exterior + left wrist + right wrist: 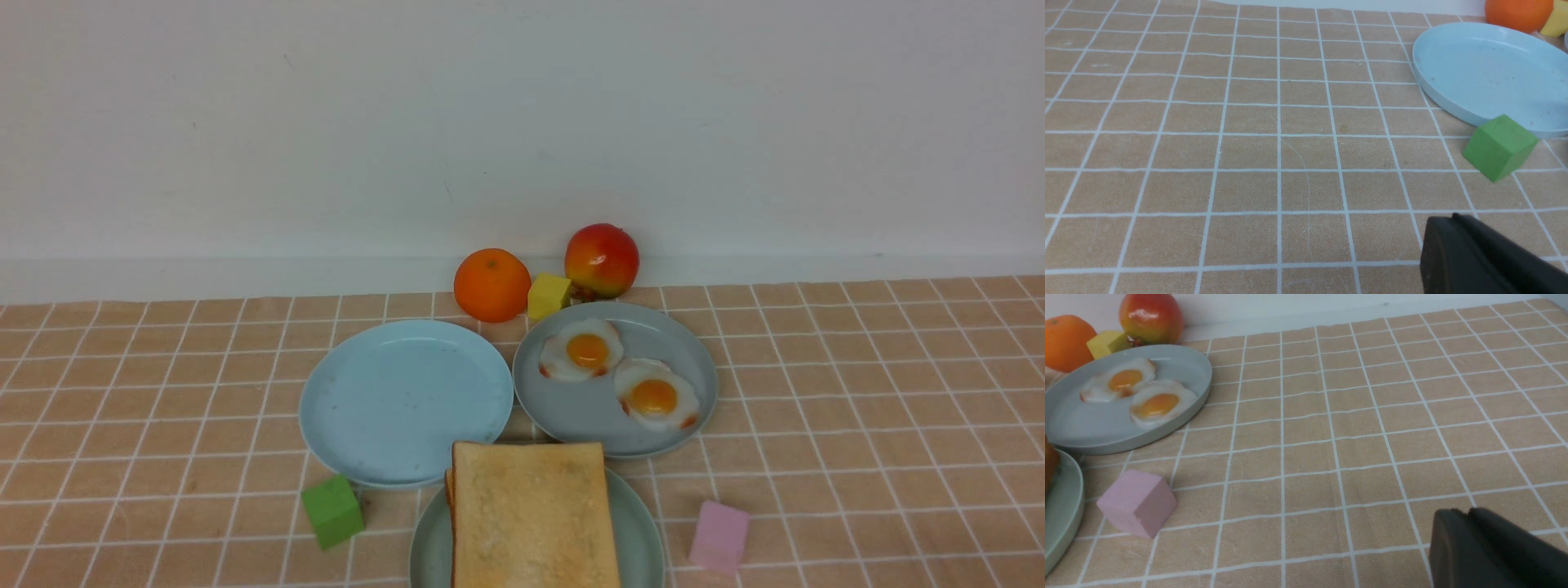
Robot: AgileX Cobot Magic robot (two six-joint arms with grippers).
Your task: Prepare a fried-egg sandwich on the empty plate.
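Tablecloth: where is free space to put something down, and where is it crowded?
The tablecloth is bare right of the grey-blue plate and pink cube, and left of the light blue plate and green cube. The middle is crowded: plates, toast, orange, yellow cube.

Only a little of the robot shows. The left gripper (1486, 257) appears as a matte black, rounded block with a thin seam along its top. The right gripper (1490, 549) looks alike: dark, smooth, unmarked.
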